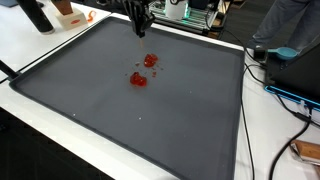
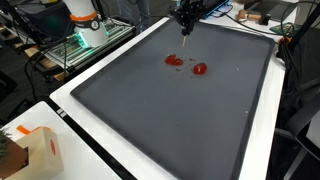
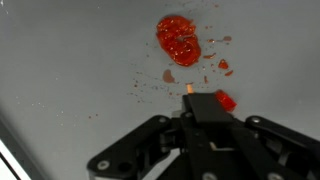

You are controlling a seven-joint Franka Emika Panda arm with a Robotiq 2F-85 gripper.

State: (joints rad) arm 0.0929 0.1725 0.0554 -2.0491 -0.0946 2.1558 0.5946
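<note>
Where the grey mat (image 1: 200, 110) reaches the frame's top edge, the tool (image 1: 141, 34) hangs, fingers drawn together. Red blobs (image 1: 138, 79) lie just below it. Wrist view: largest blob (image 3: 178, 40) upper centre.

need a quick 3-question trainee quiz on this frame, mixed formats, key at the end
1. True or false: the red blobs lie on the white table, off the dark mat.
2. Which thing is nearest the gripper? A) the red blobs B) the cardboard box C) the blue cable
3. How many large red blobs show in both exterior views?
Key: 1 false, they lie on the mat. 2 A. 3 two.
</note>
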